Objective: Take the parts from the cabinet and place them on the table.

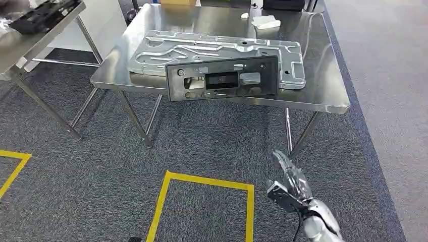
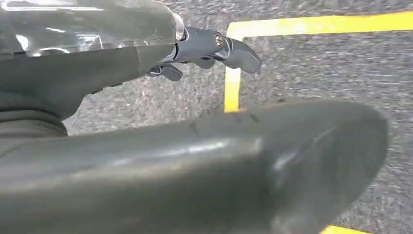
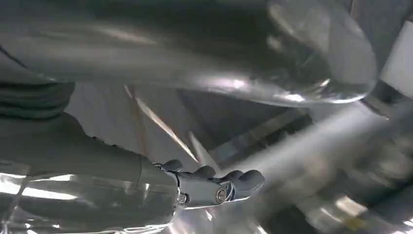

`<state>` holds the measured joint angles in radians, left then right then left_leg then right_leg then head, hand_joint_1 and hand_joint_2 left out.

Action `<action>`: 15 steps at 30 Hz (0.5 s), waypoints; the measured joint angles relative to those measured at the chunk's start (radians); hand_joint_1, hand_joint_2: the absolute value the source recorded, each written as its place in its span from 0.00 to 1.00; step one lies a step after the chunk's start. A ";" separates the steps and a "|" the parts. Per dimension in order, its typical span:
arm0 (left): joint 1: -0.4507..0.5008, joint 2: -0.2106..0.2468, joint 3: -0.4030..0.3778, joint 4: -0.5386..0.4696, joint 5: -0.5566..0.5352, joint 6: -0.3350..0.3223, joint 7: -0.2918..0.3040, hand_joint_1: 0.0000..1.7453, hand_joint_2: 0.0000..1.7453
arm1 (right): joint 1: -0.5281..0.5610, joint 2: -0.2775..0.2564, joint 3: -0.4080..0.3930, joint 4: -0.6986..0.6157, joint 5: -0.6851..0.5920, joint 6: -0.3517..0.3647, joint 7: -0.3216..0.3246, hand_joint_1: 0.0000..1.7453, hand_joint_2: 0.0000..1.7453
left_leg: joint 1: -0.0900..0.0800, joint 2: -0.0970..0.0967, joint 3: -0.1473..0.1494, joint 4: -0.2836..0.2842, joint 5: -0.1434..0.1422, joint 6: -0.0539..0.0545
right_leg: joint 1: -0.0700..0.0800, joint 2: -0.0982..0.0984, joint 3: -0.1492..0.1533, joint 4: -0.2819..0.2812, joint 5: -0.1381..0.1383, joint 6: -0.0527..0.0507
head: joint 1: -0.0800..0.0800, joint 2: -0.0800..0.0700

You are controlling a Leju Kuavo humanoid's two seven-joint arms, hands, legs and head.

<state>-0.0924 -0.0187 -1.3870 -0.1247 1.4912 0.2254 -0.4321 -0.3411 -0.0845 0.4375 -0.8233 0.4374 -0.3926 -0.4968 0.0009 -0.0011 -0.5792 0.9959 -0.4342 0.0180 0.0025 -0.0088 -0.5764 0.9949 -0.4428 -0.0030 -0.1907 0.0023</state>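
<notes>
Stainless steel desk (image 1: 323,96), smooth and mirror-bright on thin tube legs, stood over grey speckled carpet marked with yellow tape (image 1: 166,201). Carried two parts already: a wide pressed sheet-metal panel (image 1: 161,53), ribbed and pale, lying flat mid-desk, and across that panel's near edge a black rectangular plastic frame (image 1: 222,79) with cut-out windows, overhanging the desk's front rim slightly. Judged well along, then: both parts delivered to the desk, with any remaining cabinet parts impossible to tell. Hung low, short of the desk's front legs, the right hand (image 1: 291,184), silver and jointed, fingers (image 3: 234,181) loosely spread, gripping nothing. Pointed at the carpet, the left hand (image 2: 204,48), dark fingers (image 2: 238,53) apart, likewise empty.
</notes>
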 joint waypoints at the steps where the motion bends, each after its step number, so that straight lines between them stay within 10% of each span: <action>1: -0.001 0.000 -0.008 0.000 0.000 0.007 -0.015 0.00 0.00 | 0.020 0.025 -0.032 0.073 -0.032 -0.027 -0.013 0.00 0.00 | 0.001 0.000 0.000 -0.001 0.002 -0.003 | 0.001 0.000 -0.001 0.000 0.000 -0.001 | 0.000 0.000; 9: -0.006 -0.002 -0.027 0.000 0.000 0.042 -0.118 0.00 0.00 | 0.157 0.109 -0.306 0.435 -0.252 -0.125 -0.022 0.00 0.00 | 0.002 0.000 0.000 -0.002 0.002 -0.009 | 0.002 0.000 -0.002 0.002 -0.001 -0.004 | 0.000 0.000; 15: -0.007 -0.001 -0.048 0.000 -0.002 0.060 -0.085 0.00 0.00 | 0.225 0.125 -0.496 0.535 -0.395 -0.092 -0.070 0.00 0.00 | 0.001 0.000 -0.001 -0.002 0.001 -0.010 | 0.001 0.001 -0.003 0.001 -0.002 -0.004 | 0.000 0.000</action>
<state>-0.0999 -0.0198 -1.4351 -0.1247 1.4889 0.2849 -0.5173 -0.1158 0.0408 -0.0582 -0.2881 0.0420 -0.4849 -0.5669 0.0023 -0.0012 -0.5806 0.9943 -0.4334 0.0079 0.0033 -0.0079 -0.5793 0.9963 -0.4445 -0.0067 -0.1907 0.0023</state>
